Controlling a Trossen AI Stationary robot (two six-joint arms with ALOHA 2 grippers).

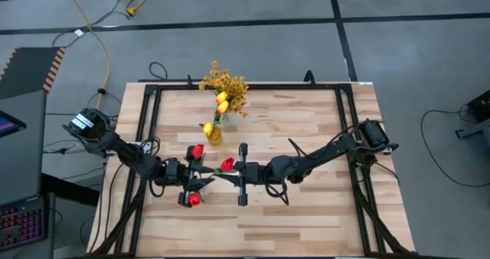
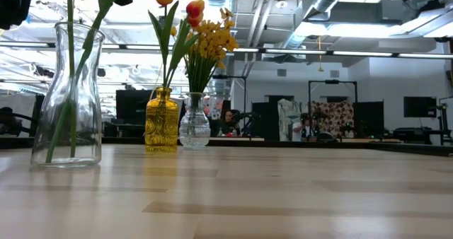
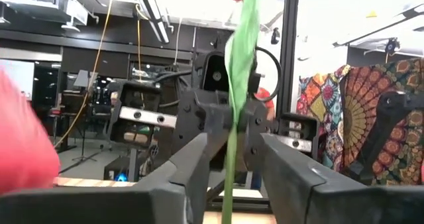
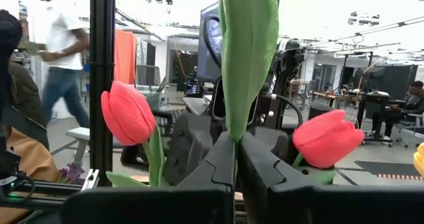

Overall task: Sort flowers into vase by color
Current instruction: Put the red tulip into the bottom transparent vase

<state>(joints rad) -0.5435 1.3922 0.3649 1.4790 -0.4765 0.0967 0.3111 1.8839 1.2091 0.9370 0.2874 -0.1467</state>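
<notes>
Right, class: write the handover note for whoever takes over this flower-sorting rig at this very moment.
Right tool: shut on the green stem of a red tulip, mid-table.
Left tool: facing it, fingers apart around what looks like the same stem, no grip.
Done: yellow tulips in the amber vase; mustard sprays in the small clear vase.
Left: vase the held tulip. Two green stems stand in the tall clear vase; whether the other red tulips are vased is unclear.

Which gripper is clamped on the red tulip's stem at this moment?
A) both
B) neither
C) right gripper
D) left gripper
C: in the right wrist view the right gripper is shut on the green stem of the red tulip, while the left gripper's fingers stand apart around that stem.
</notes>
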